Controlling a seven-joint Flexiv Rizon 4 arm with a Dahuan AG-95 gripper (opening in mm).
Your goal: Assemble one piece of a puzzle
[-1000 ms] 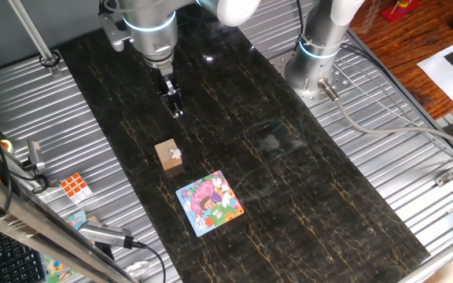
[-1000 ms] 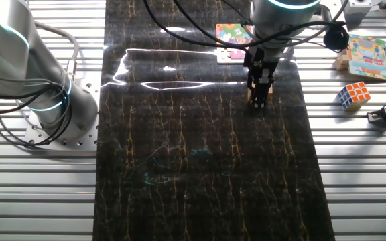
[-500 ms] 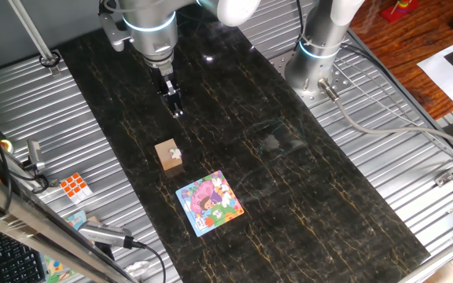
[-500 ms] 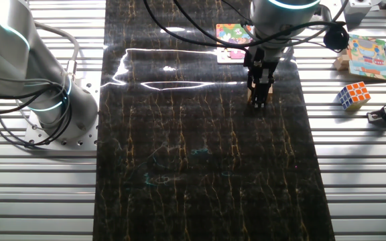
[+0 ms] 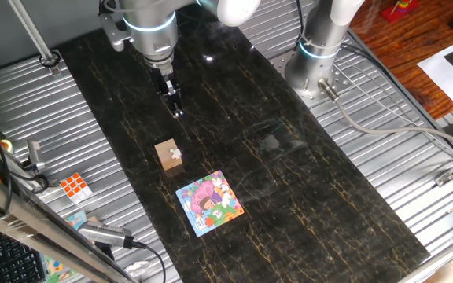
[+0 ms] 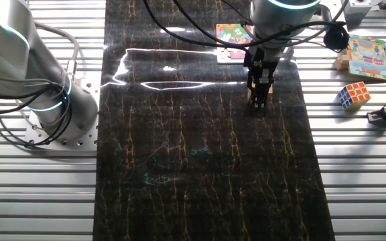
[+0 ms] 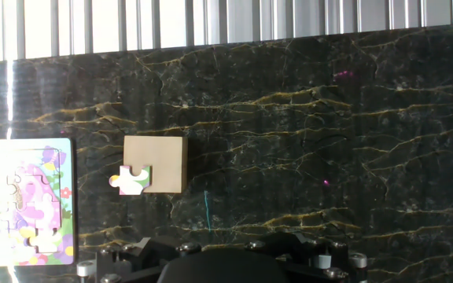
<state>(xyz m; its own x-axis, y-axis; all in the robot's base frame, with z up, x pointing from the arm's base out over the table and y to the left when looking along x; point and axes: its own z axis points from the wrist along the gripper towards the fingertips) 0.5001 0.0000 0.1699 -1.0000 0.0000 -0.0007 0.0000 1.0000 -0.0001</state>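
The piece (image 7: 132,179), tiny and whitish, lies on the edge of a tan wooden cube (image 7: 157,161), overhanging toward the puzzle (image 7: 26,200). The puzzle lies flat on the dark table, blue-bordered with a pink, green and white picture (image 5: 209,203). In one fixed view my gripper (image 5: 177,110) hangs above the table, well behind the cube (image 5: 167,154) and the piece (image 5: 175,153). In the other fixed view my gripper (image 6: 260,100) stands in front of the cube, and the arm covers part of the puzzle (image 6: 232,35). The fingers look narrow and their gap does not show. The hand view shows the cube, the piece and the puzzle beyond the hand's base.
An orange-and-white Rubik's cube (image 5: 75,185) sits on the ribbed metal beside the dark table (image 5: 289,196); it also shows in the other fixed view (image 6: 353,95). A second arm's base (image 5: 317,55) stands at the far side. Cables and a picture card (image 6: 368,57) lie off the mat.
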